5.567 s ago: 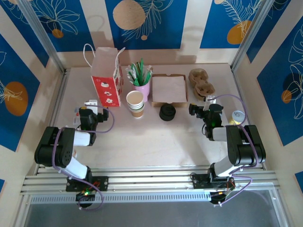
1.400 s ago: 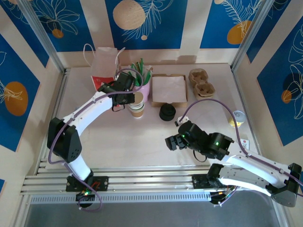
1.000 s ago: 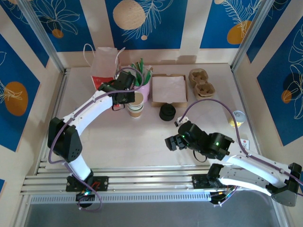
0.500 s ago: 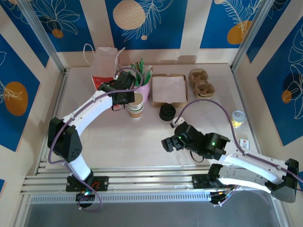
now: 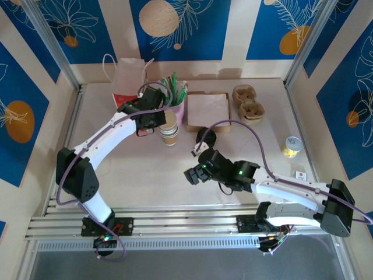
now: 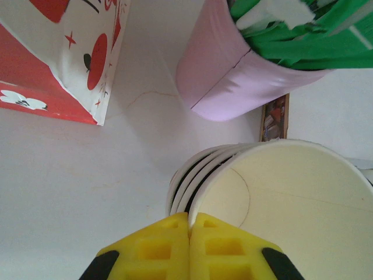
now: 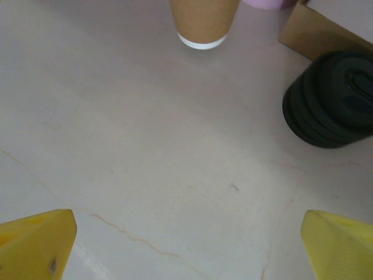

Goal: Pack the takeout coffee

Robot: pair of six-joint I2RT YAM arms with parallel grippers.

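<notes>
My fingers (image 6: 152, 251) are bright yellow, left and right alike. The bag (image 6: 58, 52) at far left is red and white, with small red stars, black specks and a white blossom. The beaker (image 6: 227, 76) beside it is pink, its sticks (image 6: 303, 29) green. The paper cups (image 6: 285, 198) are cream inside, brown outside with a white foot. The lids (image 7: 332, 99) are black. The table (image 7: 175, 175) is pale cream with faint veins.

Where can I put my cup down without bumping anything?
Bare table lies in front of the paper cups, between the left arm and right gripper. Another patch sits to the left of the paper bag, behind that arm. The back row is crowded.
</notes>
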